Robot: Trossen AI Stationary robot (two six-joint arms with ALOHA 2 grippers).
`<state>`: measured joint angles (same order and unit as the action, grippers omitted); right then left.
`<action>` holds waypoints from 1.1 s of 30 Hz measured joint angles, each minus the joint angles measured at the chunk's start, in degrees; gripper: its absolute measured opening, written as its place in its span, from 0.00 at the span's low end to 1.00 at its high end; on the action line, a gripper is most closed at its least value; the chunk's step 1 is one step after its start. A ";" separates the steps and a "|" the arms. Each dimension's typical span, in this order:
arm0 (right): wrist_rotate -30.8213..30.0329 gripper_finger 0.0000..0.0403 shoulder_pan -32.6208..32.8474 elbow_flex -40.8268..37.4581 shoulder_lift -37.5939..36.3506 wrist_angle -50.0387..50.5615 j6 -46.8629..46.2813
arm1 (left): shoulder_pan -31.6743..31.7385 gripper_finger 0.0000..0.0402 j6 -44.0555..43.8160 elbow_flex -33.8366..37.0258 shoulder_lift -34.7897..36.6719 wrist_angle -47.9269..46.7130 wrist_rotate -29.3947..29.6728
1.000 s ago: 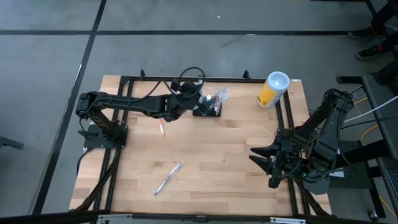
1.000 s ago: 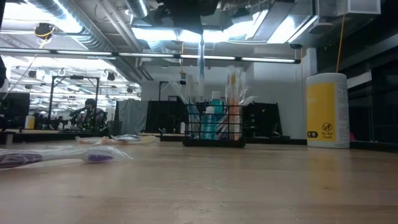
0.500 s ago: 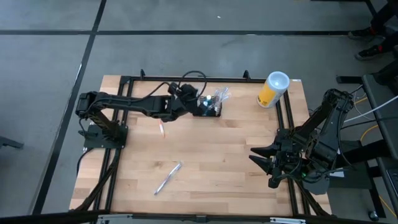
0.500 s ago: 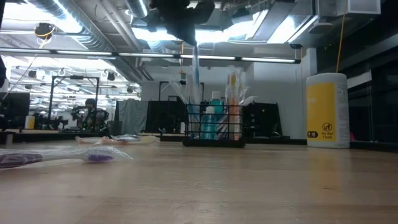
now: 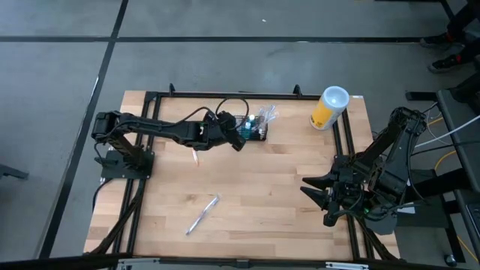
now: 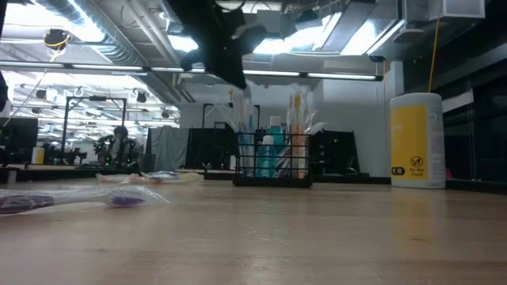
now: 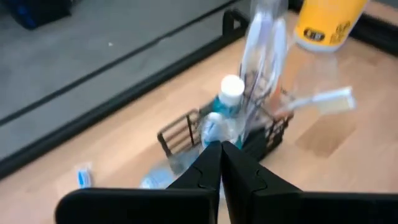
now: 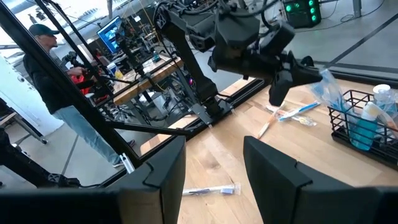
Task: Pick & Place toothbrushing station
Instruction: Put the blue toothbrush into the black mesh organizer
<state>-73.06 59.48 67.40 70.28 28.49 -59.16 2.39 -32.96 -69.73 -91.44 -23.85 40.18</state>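
The toothbrushing station, a small black wire-mesh caddy (image 5: 256, 133) (image 6: 273, 165) (image 7: 180, 132), stands on its base at the table's far middle. Toothbrushes and a blue tube stick up out of it. My left gripper (image 5: 238, 142) (image 7: 221, 152) hovers just above the caddy, on its left and near side, shut on a clear-wrapped toothbrush (image 7: 261, 50) (image 8: 328, 87). That toothbrush slants down to the caddy's top. My right gripper (image 5: 306, 189) (image 8: 214, 180) waits open at the table's right edge, holding nothing. My left gripper pinches one end of the clear-wrapped toothbrush (image 7: 231, 134) between its two shut fingers. The fingers come slanting down from the caddy's left and near side. The toothbrush runs on from the fingertips, tilted, its other end (image 6: 247, 131) down at the caddy's top, among the things standing there.
A yellow canister with a white lid (image 5: 328, 109) (image 6: 416, 141) stands at the far right corner. A wrapped toothbrush (image 5: 202, 214) (image 8: 211, 190) lies on the near left part of the table. A small pink item (image 5: 195, 155) lies left of the caddy. People show beyond the table.
My left gripper has sunk toward the caddy, shifted a little toward the table's near edge and tipped over. It stays shut on the wrapped toothbrush. The toothbrush hung upright above the caddy and now slants, with its lower end down at the caddy's top.
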 joint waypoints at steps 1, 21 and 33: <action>0.00 0.41 0.00 0.00 0.00 -0.02 -0.02 | -0.02 0.03 -0.38 0.33 0.00 -0.11 -0.44; 0.00 0.41 0.00 0.00 0.00 -0.05 -0.39 | -1.53 0.54 0.90 -2.82 4.93 -0.13 6.54; 0.00 0.41 0.00 0.00 0.00 0.26 -0.21 | 11.85 0.44 -27.48 -4.54 10.48 -36.05 2.40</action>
<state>-73.06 59.48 67.40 70.28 28.75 -59.37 14.24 -60.45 -74.27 -80.96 -59.90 42.58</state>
